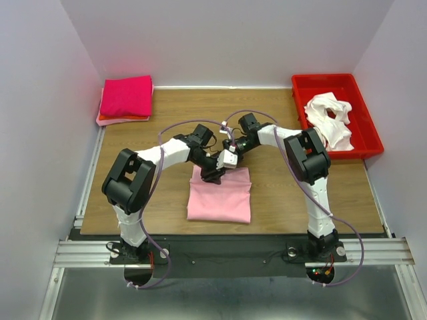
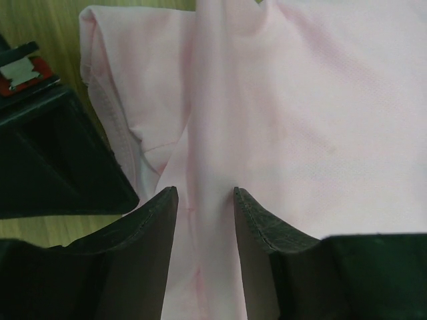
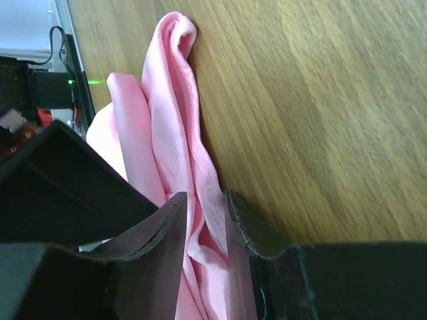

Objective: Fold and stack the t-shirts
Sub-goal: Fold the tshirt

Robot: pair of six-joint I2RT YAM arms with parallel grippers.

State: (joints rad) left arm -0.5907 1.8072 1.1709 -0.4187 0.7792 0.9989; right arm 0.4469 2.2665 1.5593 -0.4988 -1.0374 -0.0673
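Note:
A light pink t-shirt [image 1: 219, 200] lies folded into a rectangle near the front middle of the table. Both grippers meet at its far edge. My left gripper [image 1: 213, 175] presses down there, and in the left wrist view its jaws [image 2: 205, 193] close round a raised ridge of the shirt [image 2: 320, 120]. My right gripper [image 1: 227, 162] is beside it. In the right wrist view its jaws are still part open round the bunched edge of the shirt [image 3: 173, 100] just above the wood. A hot pink t-shirt [image 1: 127, 95] lies folded on a salmon one [image 1: 105, 121] at the back left.
A red plastic tray [image 1: 333, 79] stands at the back right with a crumpled white t-shirt [image 1: 329, 119] in it. White walls close in the table on three sides. Both arms arch over the table's middle.

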